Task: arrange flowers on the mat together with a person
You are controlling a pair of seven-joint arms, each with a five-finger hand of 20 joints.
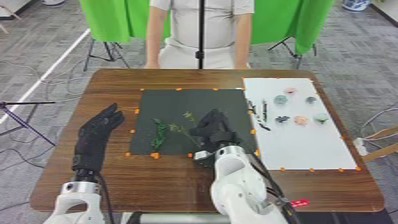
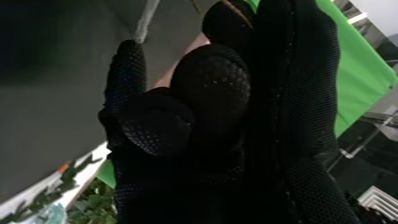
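My left hand (image 1: 96, 131) lies beyond the dark mat's left side, its fingers straight. My right hand (image 1: 213, 131) is over the right part of the dark mat (image 1: 188, 96), curled round a thin sprig (image 1: 188, 116) with small pale-green tips beside it. A fuller green sprig (image 1: 160, 134) lies on the mat's left half. In the right wrist view, curled fingers of my right hand (image 2: 209, 82) meet a pale stem (image 2: 147, 19); their hold is partly hidden. On the white mat (image 1: 311, 145) are a pink flower (image 1: 290, 91), a teal one (image 1: 281, 100), a peach one (image 1: 301, 120) and dark stems (image 1: 265, 110).
A dark blue flower (image 1: 282, 119), a grey one (image 1: 311, 100) and a pale one (image 1: 321, 118) share the white mat. Orange pieces line both mats' edges. A small red object (image 1: 299, 203) sits near the table's front edge, right of my right arm.
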